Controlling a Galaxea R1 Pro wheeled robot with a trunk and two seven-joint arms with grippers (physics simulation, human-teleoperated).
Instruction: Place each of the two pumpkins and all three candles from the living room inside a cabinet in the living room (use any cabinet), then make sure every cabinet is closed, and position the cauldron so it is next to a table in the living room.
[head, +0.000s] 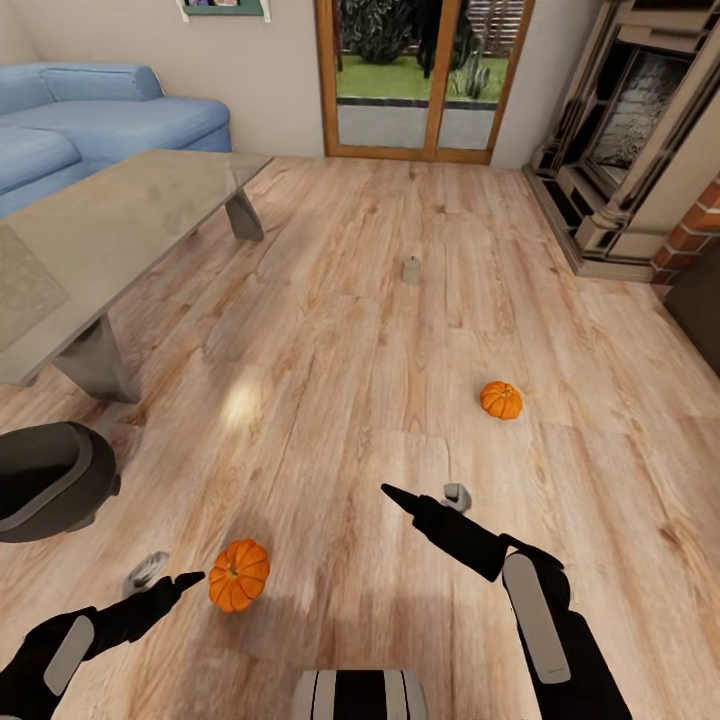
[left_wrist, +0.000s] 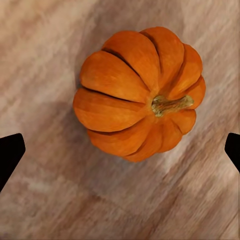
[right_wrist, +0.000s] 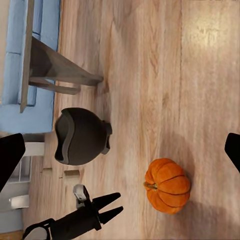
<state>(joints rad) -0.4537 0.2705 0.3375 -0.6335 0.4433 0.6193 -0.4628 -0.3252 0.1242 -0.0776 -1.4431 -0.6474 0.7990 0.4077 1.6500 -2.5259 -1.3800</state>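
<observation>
While spread, left hand (left_wrist: 120, 150) hangs over pumpkin (left_wrist: 137, 92).

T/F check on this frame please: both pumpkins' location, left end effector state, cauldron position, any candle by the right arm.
1. Both pumpkins sit on the wood floor. True: the near pumpkin and far pumpkin are on the floor.
2. The left end effector is shut on the near pumpkin. False: it is open, beside it, not gripping.
3. The cauldron stands on the table. False: it is on the floor beside the table.
4. A candle sits by the right end effector. False: no candle is near it.
</observation>
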